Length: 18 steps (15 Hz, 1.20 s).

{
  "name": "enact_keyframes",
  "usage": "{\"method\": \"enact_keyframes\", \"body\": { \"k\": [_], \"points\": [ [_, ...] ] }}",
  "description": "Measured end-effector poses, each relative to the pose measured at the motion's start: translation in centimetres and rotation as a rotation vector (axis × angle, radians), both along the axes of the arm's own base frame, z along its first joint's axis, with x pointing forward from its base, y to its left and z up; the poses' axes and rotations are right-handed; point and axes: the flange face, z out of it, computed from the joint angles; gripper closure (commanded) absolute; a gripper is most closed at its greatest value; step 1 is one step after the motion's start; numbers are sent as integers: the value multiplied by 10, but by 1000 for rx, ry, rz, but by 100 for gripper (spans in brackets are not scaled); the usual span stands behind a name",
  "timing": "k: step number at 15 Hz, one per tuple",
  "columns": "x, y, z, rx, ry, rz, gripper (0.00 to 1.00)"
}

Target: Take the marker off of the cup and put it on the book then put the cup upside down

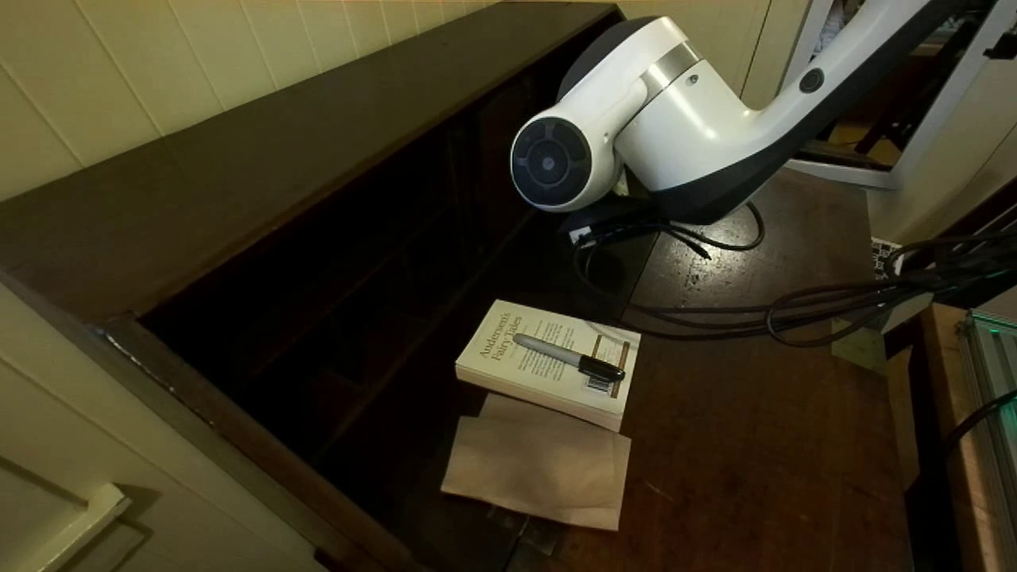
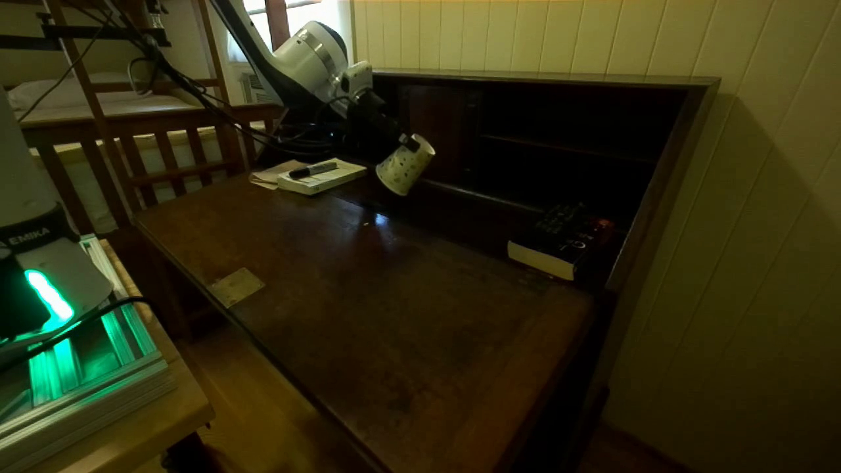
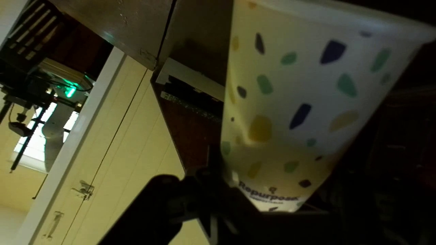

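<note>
The set-down is where this could go wrong

The end effector (image 2: pixel 410 142) is clamped on the cup (image 3: pixel 293 102), its fingers parted only as far as the narrow base end needs, and holds it in the air above the surface (image 1: pixel 755 445). The marker (image 1: pixel 568 357) lies on the book (image 1: pixel 532 372), so that half of the job looks done; planting the cup upside down appears to remain.

In an exterior view the cup leans, its wide mouth seemingly angled downward. Released at that slant, it would land on 1 edge of its rim and probably topple and roll. Pressing too low could crush the lip; squeezing too hard could buckle the wall. A rim placed across the seam (image 3: pixel 166 30) in the surface might rock. The marker could roll off too, if the slack cables (image 1: pixel 945 274) dragged against the book.

The cup looks like thin paper: tapered, with a rolled lip, white with yellow, green and dark violet flecks, and lettering near its base. The marker has a smooth grey barrel and a black cap. The book is a thick, pale block with a flat printed cover. Tan paper (image 1: pixel 540 473) lies beside it; whether any runs underneath, I cannot tell. The surface is dark brown wood, shiny and scuffed in patches.
</note>
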Motion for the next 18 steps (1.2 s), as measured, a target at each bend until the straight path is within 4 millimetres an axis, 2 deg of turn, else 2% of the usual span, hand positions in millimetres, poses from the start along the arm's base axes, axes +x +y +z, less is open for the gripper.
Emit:
{"method": "enact_keyframes", "body": {
  "k": [18],
  "points": [
    [-10,4,-27,-133,-9,-36,38]
  ]
}}
